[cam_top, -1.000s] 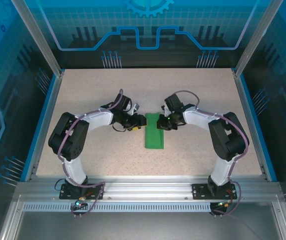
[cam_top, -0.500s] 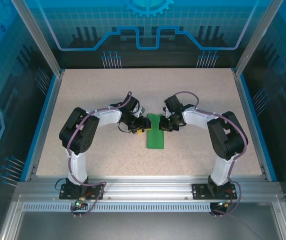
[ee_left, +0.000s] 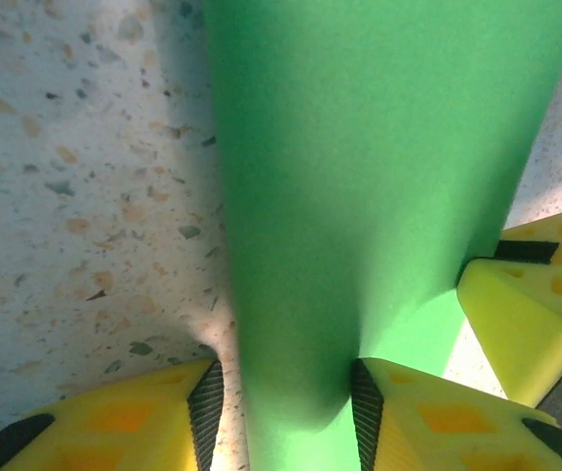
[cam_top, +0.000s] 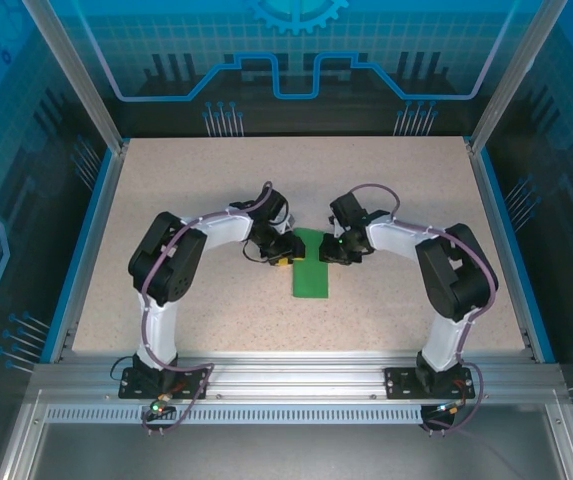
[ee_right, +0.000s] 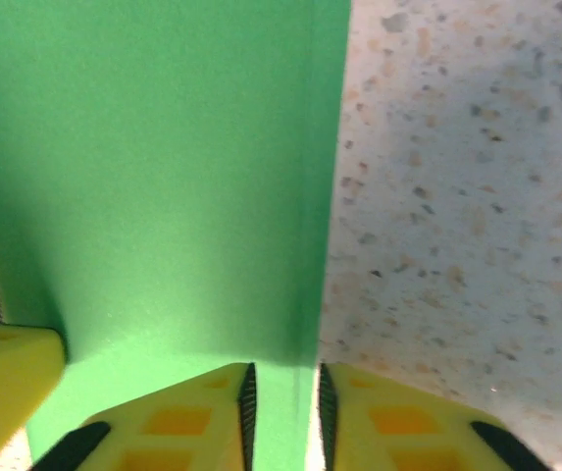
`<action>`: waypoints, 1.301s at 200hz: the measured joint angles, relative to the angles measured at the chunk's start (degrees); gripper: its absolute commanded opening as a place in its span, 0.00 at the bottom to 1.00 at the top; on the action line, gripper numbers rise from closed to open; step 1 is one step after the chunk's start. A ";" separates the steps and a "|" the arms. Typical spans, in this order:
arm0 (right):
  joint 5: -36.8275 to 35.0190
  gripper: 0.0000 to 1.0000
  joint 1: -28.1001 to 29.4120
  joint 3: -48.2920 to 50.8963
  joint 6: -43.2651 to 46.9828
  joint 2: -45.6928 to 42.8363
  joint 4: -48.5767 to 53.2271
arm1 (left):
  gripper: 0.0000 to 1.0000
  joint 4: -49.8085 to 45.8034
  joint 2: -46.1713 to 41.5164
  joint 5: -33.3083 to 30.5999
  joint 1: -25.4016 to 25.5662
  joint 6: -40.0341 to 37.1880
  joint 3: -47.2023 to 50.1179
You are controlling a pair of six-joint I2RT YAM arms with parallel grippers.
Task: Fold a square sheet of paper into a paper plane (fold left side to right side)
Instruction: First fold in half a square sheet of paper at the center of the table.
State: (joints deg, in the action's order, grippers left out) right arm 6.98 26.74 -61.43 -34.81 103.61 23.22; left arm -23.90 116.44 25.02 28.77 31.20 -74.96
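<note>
The thin bright green sheet of paper (cam_top: 311, 272) lies near the middle of the pale speckled table (cam_top: 186, 190). It forms a narrow strip running away from the arm bases, with its far end caught between the two arms. The left claw (cam_top: 284, 251) meets that end from the left, the right claw (cam_top: 333, 247) from the right.

In the right wrist view, the right claw's black pads (ee_right: 248, 407) stand close together with a slim band of green between them, but it is opening at the sheet's right edge. In the left wrist view, the left claw's pads (ee_left: 209, 404) stand wider apart, either side of a raised, rounded hump of paper. The pad nearer the other claw touches the hump, but it cannot be told whether the left claw truly squeezes it.

Judging by that hump, the left side seems to be laid over towards the right but not yet creased flat. To finish the step well, the right claw would best act as the anchor, holding the stacked edges flush. The left claw would then ease the hump down, low to the table, so the bend sharpens along one straight line instead of buckling.

The paper is thin and will likely slide on the smooth table, or wrinkle if the arms pull against each other, so slow moves suit it. The yellow fingers of the two claws sit just beside each other, so any sideways sweep risks a knock.
</note>
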 measured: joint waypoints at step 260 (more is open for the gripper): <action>-14.05 0.85 -5.92 19.71 -5.95 -27.67 -5.99 | 0.45 -9.99 4.22 -1.25 0.81 -3.19 -8.00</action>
State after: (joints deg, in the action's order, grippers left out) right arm -7.07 20.82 -41.71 -40.75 75.94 17.23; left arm -33.89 120.66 23.77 29.58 28.01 -82.96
